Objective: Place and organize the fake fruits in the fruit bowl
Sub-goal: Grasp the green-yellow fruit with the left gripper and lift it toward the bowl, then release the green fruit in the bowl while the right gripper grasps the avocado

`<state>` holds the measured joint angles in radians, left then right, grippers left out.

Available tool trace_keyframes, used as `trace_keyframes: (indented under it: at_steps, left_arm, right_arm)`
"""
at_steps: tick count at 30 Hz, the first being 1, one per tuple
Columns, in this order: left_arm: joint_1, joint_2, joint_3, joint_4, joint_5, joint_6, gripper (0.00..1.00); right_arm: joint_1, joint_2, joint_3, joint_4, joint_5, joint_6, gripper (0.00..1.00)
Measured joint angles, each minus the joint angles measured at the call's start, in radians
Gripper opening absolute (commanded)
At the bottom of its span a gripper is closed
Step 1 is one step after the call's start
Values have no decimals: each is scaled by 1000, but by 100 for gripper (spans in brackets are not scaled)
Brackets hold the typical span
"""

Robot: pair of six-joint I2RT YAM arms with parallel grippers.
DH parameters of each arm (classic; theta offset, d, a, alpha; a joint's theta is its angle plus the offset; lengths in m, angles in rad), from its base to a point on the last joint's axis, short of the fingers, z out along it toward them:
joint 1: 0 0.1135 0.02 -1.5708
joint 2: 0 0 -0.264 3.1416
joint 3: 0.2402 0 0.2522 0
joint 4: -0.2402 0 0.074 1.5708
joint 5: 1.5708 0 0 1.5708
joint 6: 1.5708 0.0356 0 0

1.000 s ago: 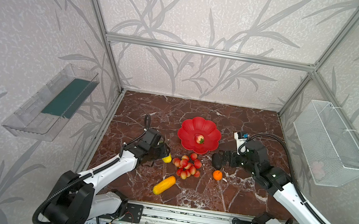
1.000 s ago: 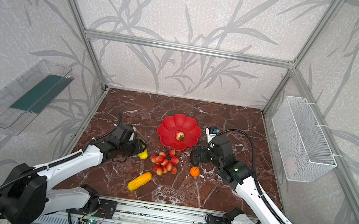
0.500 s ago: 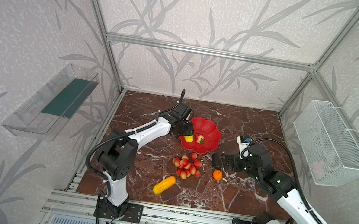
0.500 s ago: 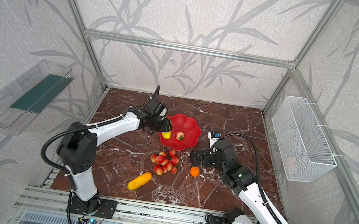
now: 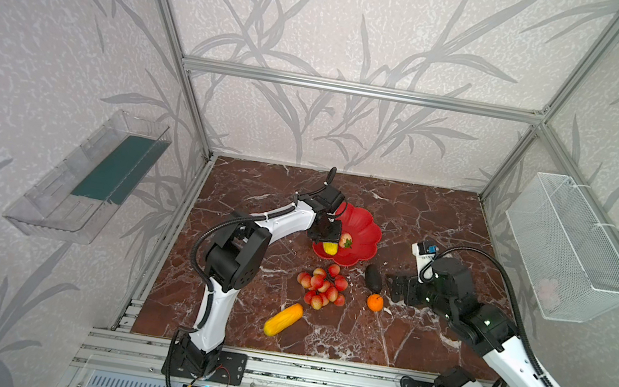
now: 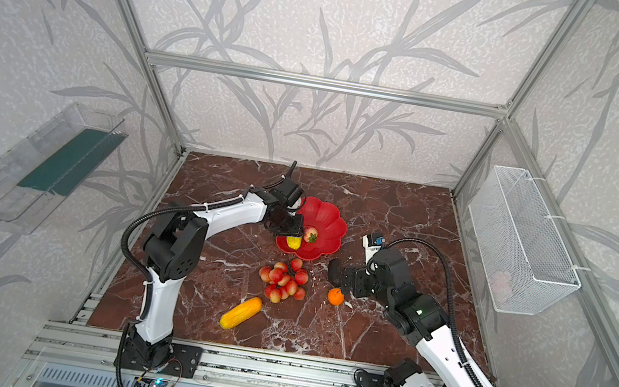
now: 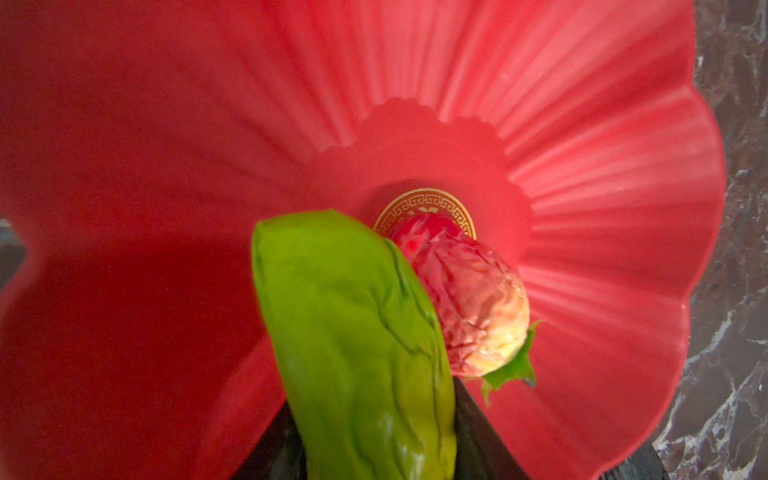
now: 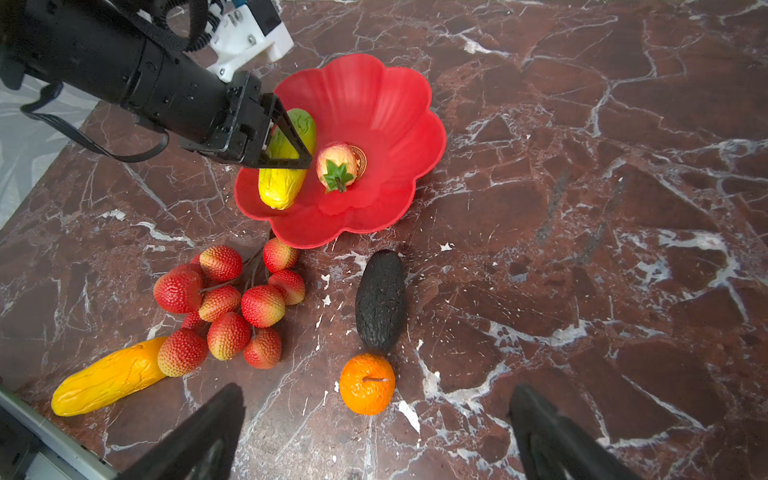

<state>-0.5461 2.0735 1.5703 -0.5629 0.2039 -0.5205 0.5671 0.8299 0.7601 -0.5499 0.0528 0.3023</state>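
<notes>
The red fruit bowl [image 5: 371,233] [image 6: 336,224] [image 7: 582,166] [image 8: 395,104] holds a strawberry [image 5: 345,242] [image 7: 469,307] [image 8: 336,164]. Beside it lies the green-yellow fruit [image 5: 329,248] [image 6: 294,242] [image 7: 353,332] [image 8: 282,183], with my left gripper [image 5: 324,234] [image 7: 374,440] [image 8: 291,153] opening around it. On the marble in front lie the grape bunch [image 5: 322,285] [image 8: 228,303], yellow-orange fruit [image 5: 283,319] [image 8: 110,376], avocado [image 5: 373,278] [image 8: 380,299] and small orange [image 5: 375,302] [image 8: 367,384]. My right gripper [image 5: 394,286] [image 8: 376,399] hovers open, empty, just right of the avocado.
A white wire basket [image 5: 568,248] hangs on the right wall and a clear plastic tray [image 5: 91,177] on the left wall. An aluminium rail [image 5: 313,372] with both arm bases runs along the front edge. Frame posts stand at the back corners.
My left arm carried the green-yellow fruit from the table beside the grape bunch up and into the bowl. The right gripper drew back slightly to the right, still open.
</notes>
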Motion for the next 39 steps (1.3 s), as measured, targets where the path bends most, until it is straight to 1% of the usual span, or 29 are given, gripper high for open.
trace_keyframes:
  at_steps: [1, 4, 10, 14, 17, 20, 25, 30, 32, 39]
  left_arm:
    - [1, 5, 0, -2, 0, -2, 59]
    - [1, 8, 0, -1, 5, -14, 65]
    - [1, 0, 2, 17, 23, -20, 68]
    - [2, -58, -3, 29, 24, -22, 71]
    - [6, -173, -46, 69, 4, -22, 74]
    - [11, -330, -122, 125, -27, -20, 78]
    - [17, -605, -324, 241, -119, -10, 85]
    - [31, -842, -565, 275, -215, -10, 91]
    - [39, -929, -648, 275, -248, -11, 93]
    - [65, -1218, -850, 235, -335, -29, 98]
  right_arm:
    - [0, 5, -2, 1, 0, 0, 99]
    - [-3, 25, -15, 11, 1, 0, 99]
    - [-3, 92, -40, 45, -1, 0, 100]
    - [-3, 171, -42, 93, -10, -3, 98]
    - [-3, 247, -42, 137, -24, -4, 97]
    - [-3, 327, -42, 180, -33, -4, 95]
    - [-3, 450, -42, 235, -35, -4, 91]
    - [-3, 561, -33, 283, -36, -3, 86]
    - [-3, 605, -21, 290, -39, -3, 83]
    - [-3, 707, 8, 335, -69, 4, 62]
